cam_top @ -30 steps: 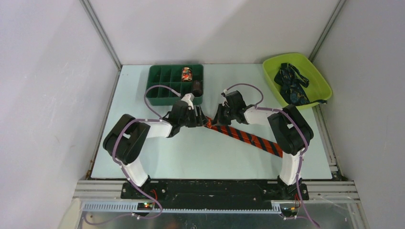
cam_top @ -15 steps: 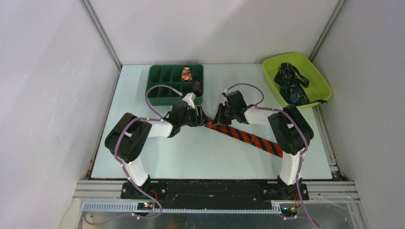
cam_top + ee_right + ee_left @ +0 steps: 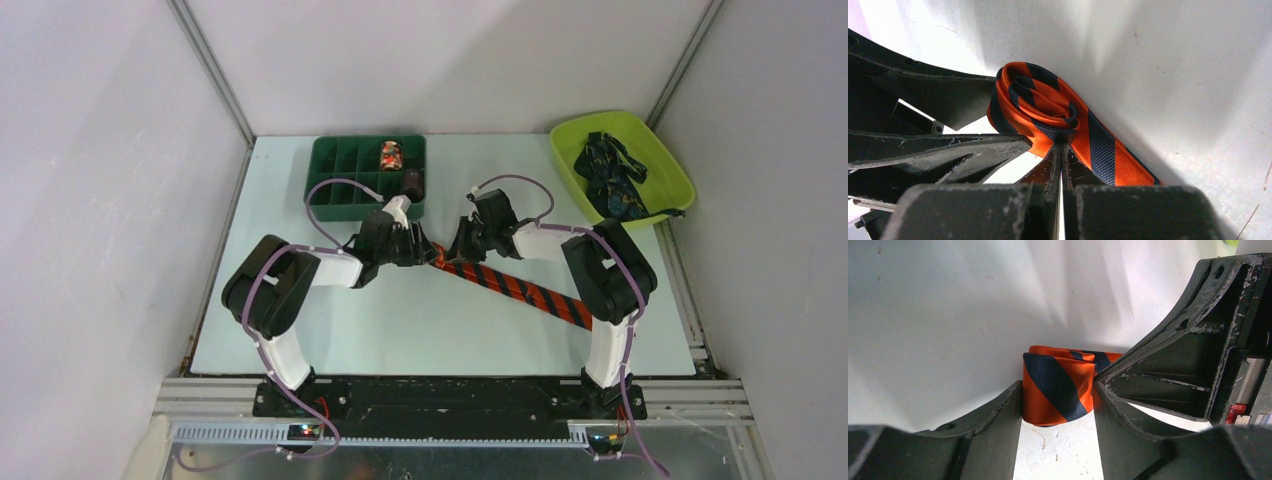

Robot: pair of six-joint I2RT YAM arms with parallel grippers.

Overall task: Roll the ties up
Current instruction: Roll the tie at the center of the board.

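Gripping the rolled end of the red-orange tie (image 3: 510, 285), the left claw (image 3: 1058, 395) stands partly open, one finger touching each side of the roll (image 3: 1055, 390). The right claw (image 3: 1060, 147), fully closed, sets its tips against the strip at the roll's foot; whether fabric is pinched cannot be told. To the right of the right claw, the unrolled strip lies flat on the worktop (image 3: 400, 320). Dark navy ties (image 3: 610, 180) lie heaped in a lime bin (image 3: 665, 165), well apart from the right claw.
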